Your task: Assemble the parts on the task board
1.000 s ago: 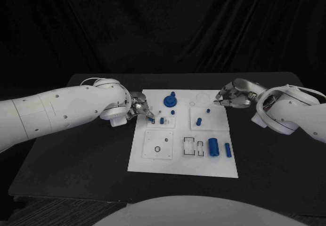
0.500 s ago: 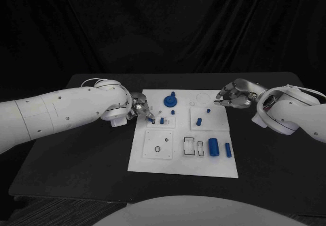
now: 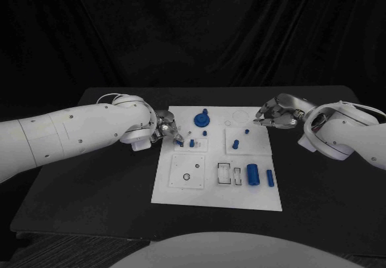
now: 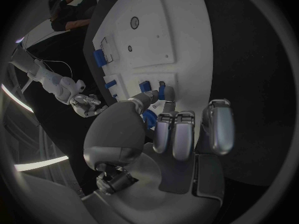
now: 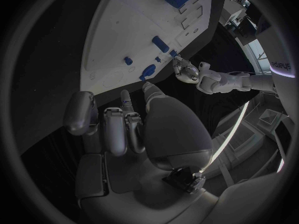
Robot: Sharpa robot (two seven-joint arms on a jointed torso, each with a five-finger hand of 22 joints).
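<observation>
Black drapery backs a black counter that carries the white task board at its centre.

Head view: the left robot hand sits at the board's 9 o'clock edge, fingertips lowered onto a small blue part standing in a square fixture. The right robot hand hovers off the board's 1 o'clock corner, fingers curled inward, with nothing visible in them. A blue gear lies at the board's 12 o'clock area. A large blue cylinder and a shorter blue pin lie side by side toward 4 o'clock, long axes running 12 to 6 o'clock.

Left wrist view: this view adds the contact detail. The thumb and one finger close around the small blue part, which stands upright beside a second blue block; the remaining fingers hang curled and clear of the board.

Right wrist view: the right robot hand is well apart from the board, fingers curled and holding nothing.
</observation>
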